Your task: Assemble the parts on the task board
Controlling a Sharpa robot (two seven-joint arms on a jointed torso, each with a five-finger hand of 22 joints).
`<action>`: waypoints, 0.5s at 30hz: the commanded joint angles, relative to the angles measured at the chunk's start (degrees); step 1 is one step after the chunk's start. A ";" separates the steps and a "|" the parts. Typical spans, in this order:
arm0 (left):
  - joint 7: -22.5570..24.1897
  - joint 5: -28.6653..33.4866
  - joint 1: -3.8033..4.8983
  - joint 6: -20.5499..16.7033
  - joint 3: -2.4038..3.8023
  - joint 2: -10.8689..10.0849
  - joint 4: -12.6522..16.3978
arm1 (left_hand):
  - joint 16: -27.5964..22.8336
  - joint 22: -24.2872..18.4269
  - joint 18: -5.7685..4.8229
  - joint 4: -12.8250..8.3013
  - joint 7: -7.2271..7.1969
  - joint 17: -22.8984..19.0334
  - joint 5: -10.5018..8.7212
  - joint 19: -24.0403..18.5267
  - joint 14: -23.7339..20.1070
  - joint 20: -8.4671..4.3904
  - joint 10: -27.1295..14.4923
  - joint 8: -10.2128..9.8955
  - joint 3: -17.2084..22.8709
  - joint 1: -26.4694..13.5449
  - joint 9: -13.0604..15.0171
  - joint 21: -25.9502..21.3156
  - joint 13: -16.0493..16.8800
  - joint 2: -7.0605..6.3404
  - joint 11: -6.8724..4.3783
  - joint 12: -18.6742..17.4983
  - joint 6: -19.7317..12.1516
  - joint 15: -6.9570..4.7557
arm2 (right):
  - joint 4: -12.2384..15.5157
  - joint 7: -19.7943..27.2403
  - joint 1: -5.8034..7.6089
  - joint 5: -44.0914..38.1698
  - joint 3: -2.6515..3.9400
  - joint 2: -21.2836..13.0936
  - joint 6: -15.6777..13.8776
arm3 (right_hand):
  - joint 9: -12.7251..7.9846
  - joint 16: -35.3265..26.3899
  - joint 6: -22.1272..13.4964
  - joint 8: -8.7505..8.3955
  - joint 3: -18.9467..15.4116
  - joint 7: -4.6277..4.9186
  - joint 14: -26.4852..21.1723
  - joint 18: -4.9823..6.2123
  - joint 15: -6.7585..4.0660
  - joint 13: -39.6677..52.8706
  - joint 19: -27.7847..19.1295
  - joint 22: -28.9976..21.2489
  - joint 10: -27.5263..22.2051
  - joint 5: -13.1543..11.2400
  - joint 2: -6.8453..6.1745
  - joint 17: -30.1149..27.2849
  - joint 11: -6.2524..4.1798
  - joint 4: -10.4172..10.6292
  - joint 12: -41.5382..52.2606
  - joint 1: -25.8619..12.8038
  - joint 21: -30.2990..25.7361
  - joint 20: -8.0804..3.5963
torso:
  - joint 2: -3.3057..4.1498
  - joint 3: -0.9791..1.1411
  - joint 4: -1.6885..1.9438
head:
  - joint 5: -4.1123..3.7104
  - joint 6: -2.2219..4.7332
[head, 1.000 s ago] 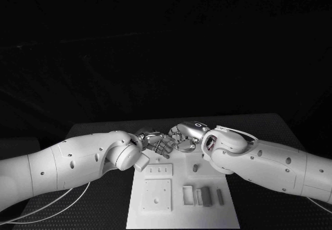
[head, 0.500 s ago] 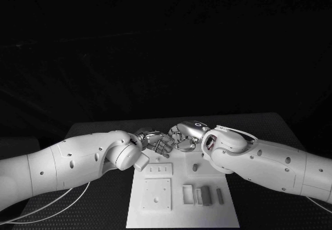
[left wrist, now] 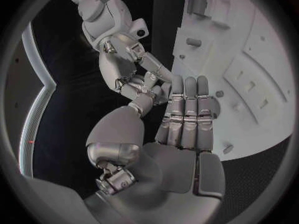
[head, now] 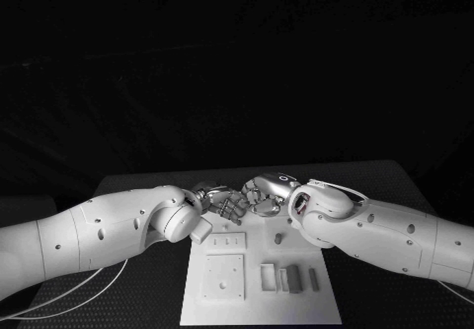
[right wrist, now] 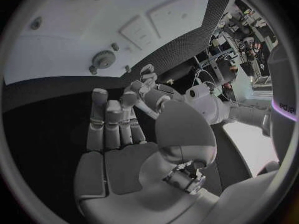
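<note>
Silver left hand [head: 223, 203] and right hand [head: 265, 195], met fingertip to fingertip over the far edge of the white board [head: 259, 301]; fingers curled, grip on anything impossible to tell. Small gear [right wrist: 102, 60] on the board nearby; grey blocks [head: 290, 279] nearer, on the board too.

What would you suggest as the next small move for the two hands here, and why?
Probably ease the right hand back slightly from the left hand: the two meet over the far end of the task board, and I cannot tell whether a part sits between them. A small gear lies on the board nearby.
</note>
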 commanded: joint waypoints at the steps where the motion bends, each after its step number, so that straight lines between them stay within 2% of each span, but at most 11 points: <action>1: 1.19 0.04 0.24 -0.62 0.26 0.05 -0.12 | -0.28 0.11 -0.41 -0.13 -2.19 0.11 -0.09 -0.10 0.49 -0.39 -0.13 -0.31 0.31 0.42 5.30 -0.39 0.09 0.02 0.10 0.30 2.17 -0.01 | 0.27 0.99 -0.28 -0.28 -0.19 0.13 1.75 | -0.10 0.21 11.64 0.12 0.01 -0.48 0.05 0.80 -0.25 -0.08 0.42 1.03 -1.30 0.15 0.33 0.10 -0.86 -0.30 0.37 -0.37 0.40 0.10 | 0.00 0.04 -0.04 | 0.00 0.00; 6: 0.80 -0.67 0.22 -0.36 0.26 0.03 -0.14 | -0.28 0.22 -0.43 -0.13 -2.20 0.29 -0.22 -0.07 0.55 -0.43 -0.10 -0.31 0.36 0.40 5.38 -0.37 0.27 -0.07 0.08 0.36 2.21 -0.04 | 0.29 0.97 -0.28 -0.28 -0.19 0.15 1.43 | -0.09 0.21 11.66 0.12 0.01 -0.49 0.07 0.80 -0.25 -0.08 0.43 1.03 -1.28 0.15 0.33 0.10 -0.87 -0.32 0.37 -0.40 0.41 0.10 | 0.01 0.03 -0.03 | -0.01 -0.04; 15: -1.84 -6.42 0.11 -1.04 0.26 0.00 -0.28 | -0.09 0.81 -0.50 -0.13 -2.46 1.37 0.07 0.21 1.15 -0.69 0.34 -0.10 0.74 0.88 5.90 -0.20 1.32 -0.63 -0.22 0.96 2.73 -0.34 | 0.45 1.15 -0.29 0.44 -0.19 0.06 1.25 | -0.07 0.22 11.70 0.11 -0.01 -0.50 0.10 0.80 -0.27 -0.09 0.46 1.03 -1.23 0.14 0.24 0.11 -0.88 -0.39 0.38 -0.50 0.43 0.09 | 0.01 0.02 0.05 | 0.13 -0.13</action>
